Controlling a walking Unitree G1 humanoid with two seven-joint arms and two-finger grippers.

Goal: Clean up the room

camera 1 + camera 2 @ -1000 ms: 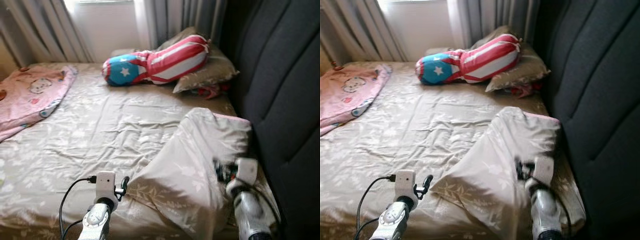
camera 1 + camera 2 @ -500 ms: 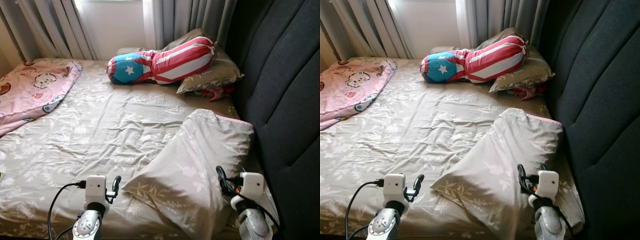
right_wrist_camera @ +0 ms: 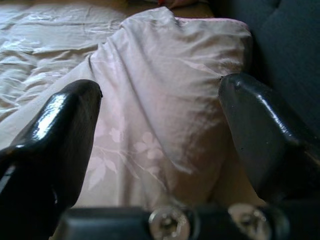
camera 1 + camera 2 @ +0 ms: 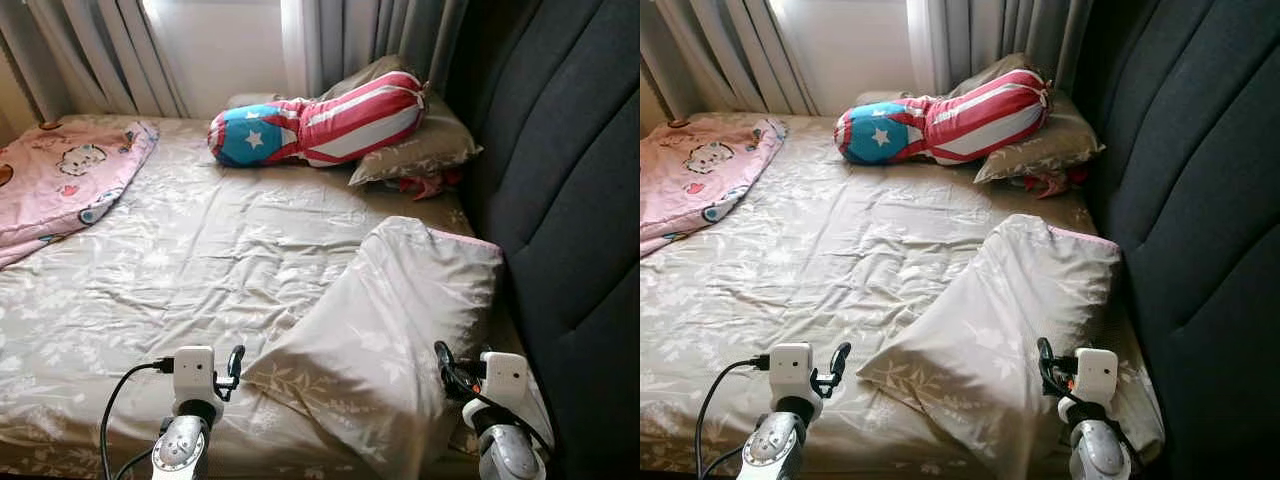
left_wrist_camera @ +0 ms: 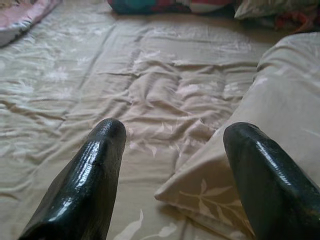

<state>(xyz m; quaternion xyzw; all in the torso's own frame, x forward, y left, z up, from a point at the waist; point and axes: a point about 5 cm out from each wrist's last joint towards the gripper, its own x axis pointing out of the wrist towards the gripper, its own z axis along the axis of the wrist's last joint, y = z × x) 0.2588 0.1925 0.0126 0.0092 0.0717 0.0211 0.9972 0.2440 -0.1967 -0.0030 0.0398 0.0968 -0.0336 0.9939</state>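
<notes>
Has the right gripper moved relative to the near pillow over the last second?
Yes. The right gripper has pulled back toward the robot a little, still over the near pillow.

Creased cloth sheet [image 4: 200,260], glossy black tool fingers [image 5: 85,185]

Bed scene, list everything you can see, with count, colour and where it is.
bed sheet: one, beige with leaf print, covering the mattress.
near pillow: one, beige leaf print, lying askew by the headboard, between both arms.
far pillow: one, beige, at the far corner by the headboard.
bolster: one, red-and-white stripes with a blue starred end, resting on the far pillow.
pink blanket: one, cartoon print, far left.
red item: one, below the far pillow; unclear what.
headboard: one, dark grey, right.
curtains: grey, behind the bed.
left pincer: open, at the near pillow's corner.
right pincer: open, over the near pillow.
</notes>
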